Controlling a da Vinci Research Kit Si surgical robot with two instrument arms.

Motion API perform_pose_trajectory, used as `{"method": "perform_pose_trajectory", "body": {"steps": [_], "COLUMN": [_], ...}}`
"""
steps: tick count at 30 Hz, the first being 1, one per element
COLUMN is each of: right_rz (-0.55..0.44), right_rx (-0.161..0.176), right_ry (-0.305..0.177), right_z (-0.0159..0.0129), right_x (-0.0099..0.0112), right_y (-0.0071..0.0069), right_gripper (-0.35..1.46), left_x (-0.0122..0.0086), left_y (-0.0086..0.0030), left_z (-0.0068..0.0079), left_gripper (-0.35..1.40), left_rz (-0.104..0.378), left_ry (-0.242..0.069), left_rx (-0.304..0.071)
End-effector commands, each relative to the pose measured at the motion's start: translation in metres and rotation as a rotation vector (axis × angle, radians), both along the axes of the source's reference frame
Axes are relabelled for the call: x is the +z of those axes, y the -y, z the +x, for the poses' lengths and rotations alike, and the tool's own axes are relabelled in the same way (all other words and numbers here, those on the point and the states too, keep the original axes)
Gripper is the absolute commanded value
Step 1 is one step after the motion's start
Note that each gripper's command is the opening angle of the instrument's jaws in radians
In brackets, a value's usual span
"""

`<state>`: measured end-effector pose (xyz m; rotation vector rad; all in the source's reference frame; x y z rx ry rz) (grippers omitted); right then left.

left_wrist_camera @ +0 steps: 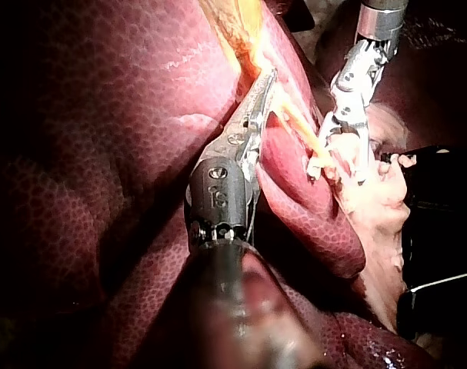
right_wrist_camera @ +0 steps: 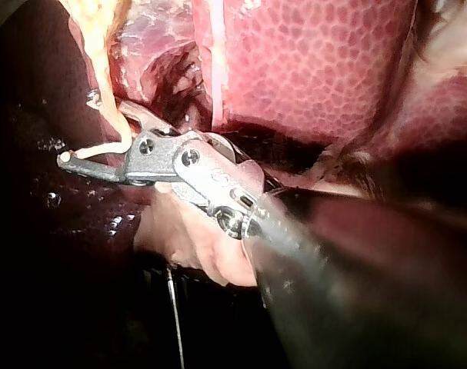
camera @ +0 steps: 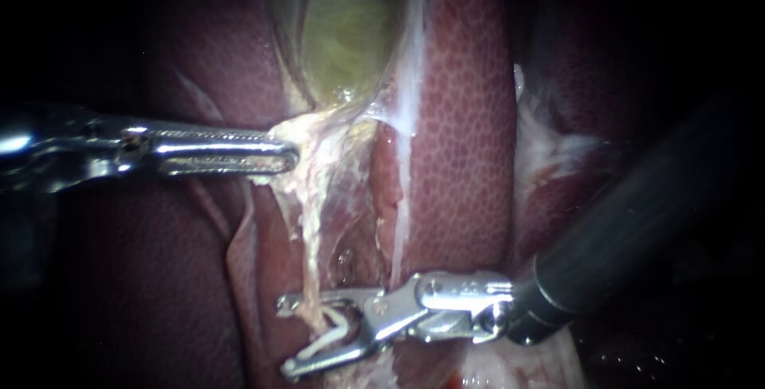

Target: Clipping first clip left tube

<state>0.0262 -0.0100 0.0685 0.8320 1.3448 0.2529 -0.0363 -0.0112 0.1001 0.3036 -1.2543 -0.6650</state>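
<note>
Pale, stringy tube point(camera: 310, 233), stretched near-vertical

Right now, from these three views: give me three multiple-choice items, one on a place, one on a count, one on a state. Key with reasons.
1. Where are the right instrument's jaws?
A. on bare liver, clear of any tube
B. astride the pale tube below the gallbladder
C. out of sight

2. How many instruments show in the endoscope view?
A. one
B. two
C. three

3. The right instrument's jaws are:
A. open
B. shut and empty
C. hidden

Key:
1 B: one jaw lies on each side of the tube.
2 B: only the right instrument and the left instrument show.
3 A: a wide gap shows between the jaws.
</note>
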Motion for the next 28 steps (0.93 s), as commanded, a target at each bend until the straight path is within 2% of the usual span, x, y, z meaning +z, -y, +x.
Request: {"method": "perform_pose_trajectory", "body": {"steps": [1, 4, 5, 7, 8, 9, 28], "right_rz": [-0.001, 0.005, 0.017, 0.066, 0.068, 0.064, 0.074], "right_rx": [0.000, -0.003, -0.009, -0.052, -0.066, -0.064, -0.071], "right_ry": [0.000, 0.000, 0.001, 0.010, 0.017, 0.024, 0.030], "right_z": [-0.0001, -0.0002, -0.0003, -0.0013, -0.0016, -0.0016, -0.0010], "right_x": [0.0001, 0.0003, 0.0005, 0.0007, 0.0008, 0.0009, 0.0015], "right_y": [-0.0001, -0.0003, -0.0003, -0.0004, -0.0004, -0.0006, -0.0004], "right_gripper": [0.58, 0.54, 0.48, 0.02, -0.19, -0.35, -0.35], "left_x": [0.0000, 0.0000, 0.0000, 0.0000, 0.0000, 0.0000, -0.0001], "left_y": [0.0000, 0.0000, 0.0000, 0.0000, 0.0000, 0.0001, 0.0001], "left_z": [0.0000, 0.0000, 0.0000, 0.0000, 0.0000, 0.0000, 0.0001], "left_gripper": [-0.35, -0.35, -0.35, -0.35, -0.35, -0.35, -0.35], "left_rz": [0.000, 0.000, 0.000, 0.000, 0.000, 0.000, 0.000], "left_ry": [0.000, 0.000, 0.000, 0.000, 0.000, 0.000, -0.001], "left_rx": [0.000, 0.000, 0.000, 0.000, 0.000, 0.000, -0.001]}}
